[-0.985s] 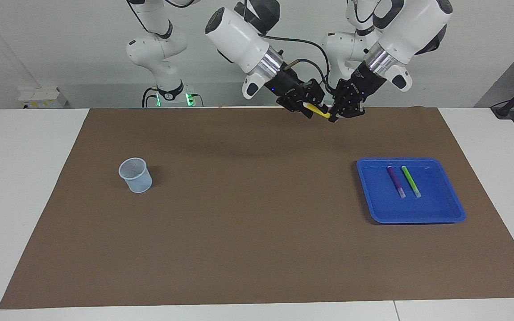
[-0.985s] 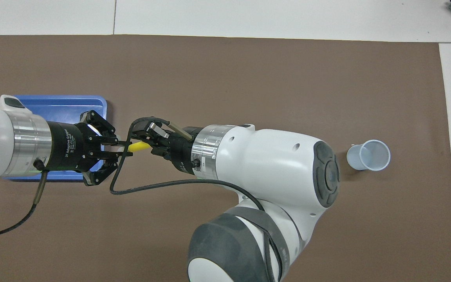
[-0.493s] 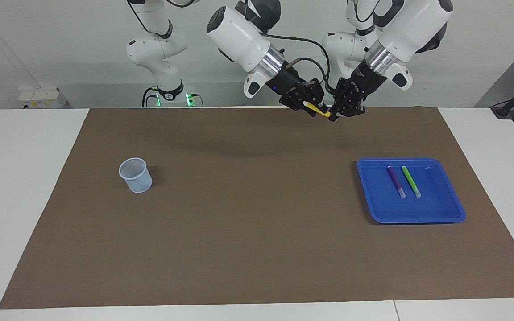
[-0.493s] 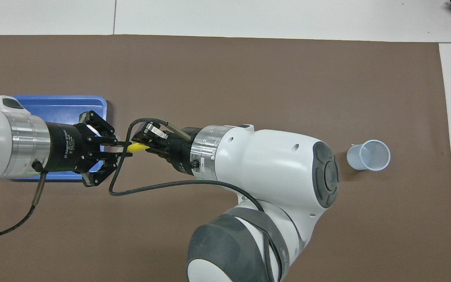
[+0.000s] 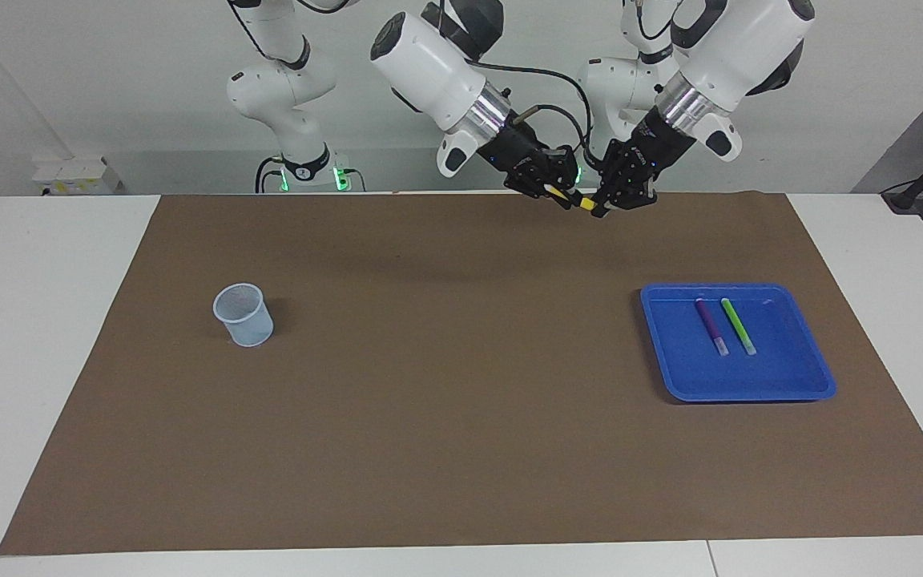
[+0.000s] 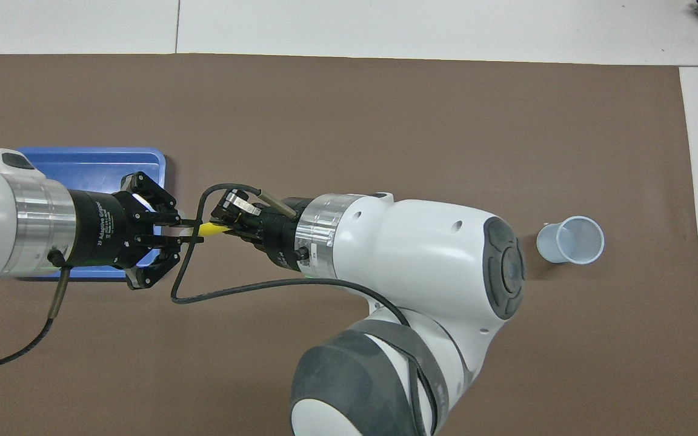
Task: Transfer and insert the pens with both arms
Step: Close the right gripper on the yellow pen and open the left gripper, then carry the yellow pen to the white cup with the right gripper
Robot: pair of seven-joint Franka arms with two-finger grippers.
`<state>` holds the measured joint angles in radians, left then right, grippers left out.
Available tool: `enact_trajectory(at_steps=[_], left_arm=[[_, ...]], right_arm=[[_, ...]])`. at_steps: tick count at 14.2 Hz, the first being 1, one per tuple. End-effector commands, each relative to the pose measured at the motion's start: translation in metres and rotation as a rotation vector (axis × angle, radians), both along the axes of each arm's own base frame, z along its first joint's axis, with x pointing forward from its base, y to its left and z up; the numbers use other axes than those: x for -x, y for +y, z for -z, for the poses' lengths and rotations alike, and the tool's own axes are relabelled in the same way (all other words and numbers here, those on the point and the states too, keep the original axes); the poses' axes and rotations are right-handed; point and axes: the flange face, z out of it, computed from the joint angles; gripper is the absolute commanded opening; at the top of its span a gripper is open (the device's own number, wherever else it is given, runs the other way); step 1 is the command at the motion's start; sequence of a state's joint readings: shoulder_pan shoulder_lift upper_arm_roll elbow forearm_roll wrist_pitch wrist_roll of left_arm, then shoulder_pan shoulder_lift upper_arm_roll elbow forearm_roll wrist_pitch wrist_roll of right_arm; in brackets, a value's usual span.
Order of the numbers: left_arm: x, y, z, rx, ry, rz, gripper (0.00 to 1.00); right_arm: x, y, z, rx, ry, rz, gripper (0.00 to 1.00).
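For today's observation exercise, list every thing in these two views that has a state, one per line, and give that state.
yellow pen: held in the air over the mat, gripped at both ends
left gripper: jaws shut on the yellow pen
right gripper: jaws shut on the yellow pen
purple pen: lying flat in the tray
green pen: lying flat in the tray, beside the purple pen
blue tray: flat on the mat
cup: upright, empty
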<state>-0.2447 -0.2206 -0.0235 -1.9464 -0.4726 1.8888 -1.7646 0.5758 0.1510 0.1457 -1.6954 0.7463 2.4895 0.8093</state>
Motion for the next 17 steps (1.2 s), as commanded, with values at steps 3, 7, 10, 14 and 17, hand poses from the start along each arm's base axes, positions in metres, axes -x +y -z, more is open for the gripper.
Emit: enact_trajectory(at_steps=[3,7,10,14,17], left_arm=[[0.010,0.001,0.001,0.017,-0.002,-0.005,0.66],[0.011,0.002,0.000,0.016,-0.004,-0.003,0.66],[0.012,0.002,0.003,0.011,-0.006,0.018,0.63],[0.028,0.015,0.017,-0.009,-0.099,0.274,0.56],[0.032,0.034,0.027,-0.024,-0.175,0.447,0.56]], right_arm=[[0.001,-0.002,0.002,0.016,-0.018,-0.070,0.00],[-0.010,-0.038,0.014,0.190,-0.070,-0.286,0.00],[-0.016,-0.083,0.027,0.401,-0.125,-0.547,0.00],[-0.023,-0.174,0.027,0.632,-0.167,-0.883,0.00],[-0.037,-0.240,0.029,0.778,-0.216,-1.123,0.00]])
